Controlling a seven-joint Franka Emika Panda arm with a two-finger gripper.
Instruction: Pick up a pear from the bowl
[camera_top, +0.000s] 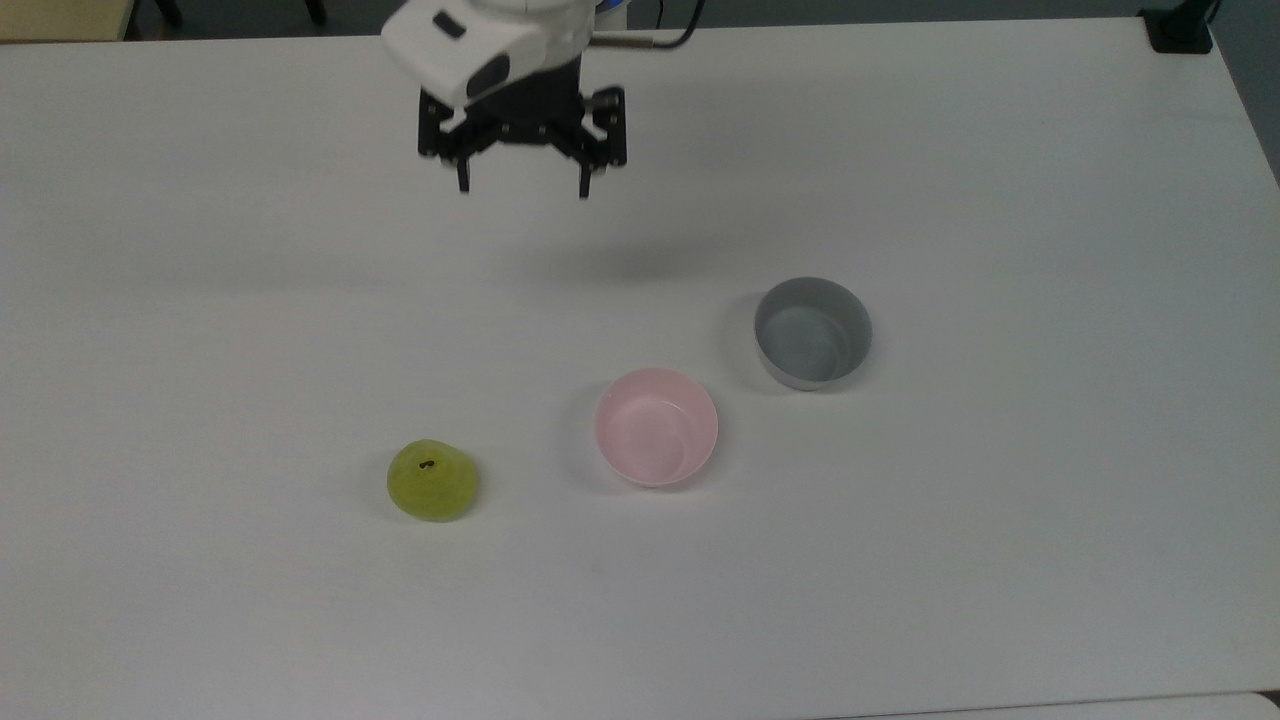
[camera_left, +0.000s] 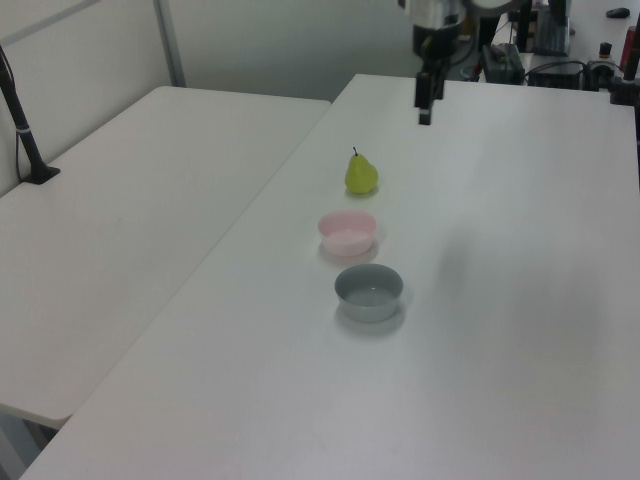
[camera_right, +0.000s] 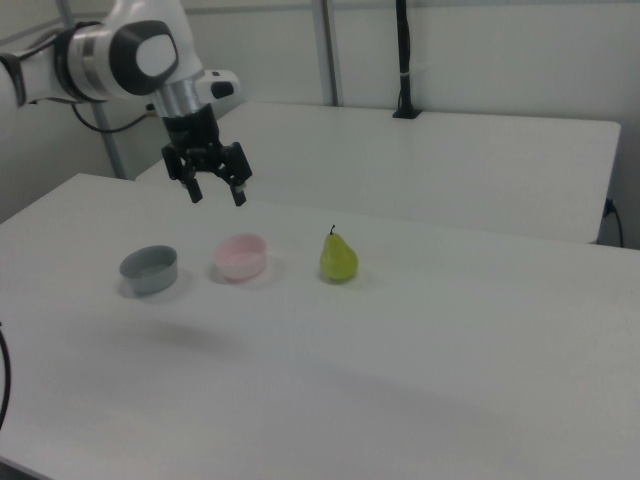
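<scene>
Matt table (camera_top: 1000, 150), smooth plastic-looking bowls (camera_top: 656, 427)

Light is bright, even and diffuse from overhead. The white table (camera_top: 1000, 150) looks slightly washed out. Shadows are soft: a faint smear under the gripper (camera_top: 522, 188), thin rims beside the bowls (camera_top: 655, 427) and pear (camera_top: 432, 481). Focus is mildly soft throughout.

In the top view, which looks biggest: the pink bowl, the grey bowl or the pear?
Largest to smallest in the top view:
1. pink bowl and grey bowl, which look about alike, so I won't rank them
2. pear, clearly smallest
</scene>
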